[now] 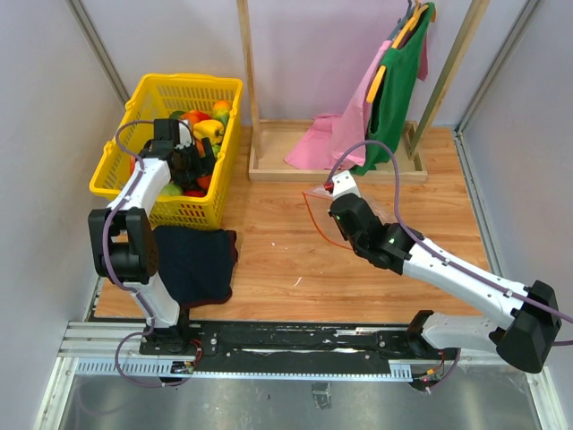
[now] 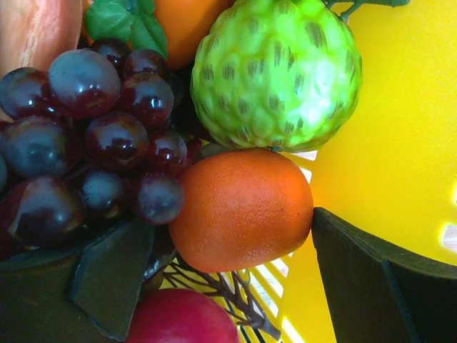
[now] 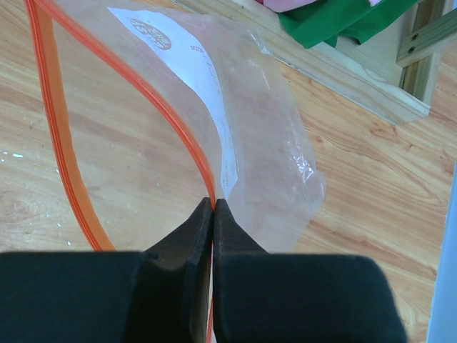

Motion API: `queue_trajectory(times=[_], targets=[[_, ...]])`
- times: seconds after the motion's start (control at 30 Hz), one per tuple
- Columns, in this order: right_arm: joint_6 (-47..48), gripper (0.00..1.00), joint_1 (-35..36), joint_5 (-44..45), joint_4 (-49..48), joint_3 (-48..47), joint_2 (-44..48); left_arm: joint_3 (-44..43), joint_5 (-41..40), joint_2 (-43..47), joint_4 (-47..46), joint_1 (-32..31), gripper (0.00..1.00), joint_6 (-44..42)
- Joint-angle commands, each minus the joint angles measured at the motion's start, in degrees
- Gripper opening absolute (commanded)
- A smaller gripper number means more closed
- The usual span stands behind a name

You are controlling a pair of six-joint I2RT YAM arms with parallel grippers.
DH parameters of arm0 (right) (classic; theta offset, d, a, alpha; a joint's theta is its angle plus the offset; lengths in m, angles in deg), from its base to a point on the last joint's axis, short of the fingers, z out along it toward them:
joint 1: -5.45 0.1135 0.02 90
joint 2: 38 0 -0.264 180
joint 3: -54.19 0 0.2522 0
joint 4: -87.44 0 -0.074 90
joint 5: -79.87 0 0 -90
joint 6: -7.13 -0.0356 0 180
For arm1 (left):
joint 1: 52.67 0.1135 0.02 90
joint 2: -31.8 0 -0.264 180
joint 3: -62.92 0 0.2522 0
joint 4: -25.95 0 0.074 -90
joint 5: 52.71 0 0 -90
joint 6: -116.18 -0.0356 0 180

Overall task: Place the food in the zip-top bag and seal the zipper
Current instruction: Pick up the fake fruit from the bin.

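My left gripper [image 1: 192,167] reaches down into the yellow basket [image 1: 229,86] of toy food. In the left wrist view it [image 2: 227,232] is open, with its jaws on either side of an orange [image 2: 243,207]. The right finger [image 2: 371,286] touches the orange's side. Purple grapes [image 2: 93,136], a bumpy green fruit [image 2: 275,71] and a red apple [image 2: 182,318] lie around it. My right gripper [image 1: 339,193] [image 3: 213,202] is shut on the red-orange zipper [image 3: 182,132] of the clear zip-top bag [image 3: 264,136] [image 1: 315,213]. The bag's mouth gapes open over the wooden floor. The slider tab is not visible.
A dark cloth [image 1: 195,260] lies in front of the basket near the left arm's base. A wooden rack base [image 1: 269,166] stands at the back, with a pink cloth [image 1: 320,143] and a green garment [image 1: 394,90] hanging from it. Grey walls close in both sides.
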Motion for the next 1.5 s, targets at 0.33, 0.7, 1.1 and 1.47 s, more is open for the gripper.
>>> queue_trajectory(times=[0.33, 0.7, 1.1, 1.47], targets=[[-0.1, 0.01, 0.6, -0.6, -1.7, -0.4, 0.4, -0.4, 1.0, -6.4, 0.7, 0.3, 0.84, 0.6], [0.0, 0.01, 0.6, -0.4, -1.3, -0.7, 0.9, 1.7, -1.6, 4.2, 0.3, 0.3, 0.58, 0.1], [-0.2, 0.01, 0.6, -0.7, -0.8, -2.2, 0.0, 5.0, -3.3, 16.5, -1.4, 0.3, 0.51, 1.4], [-0.8, 0.01, 0.6, -2.7, -1.7, -3.1, 0.1, 11.6, 3.5, 32.6, -6.2, -0.3, 0.43, 5.1]])
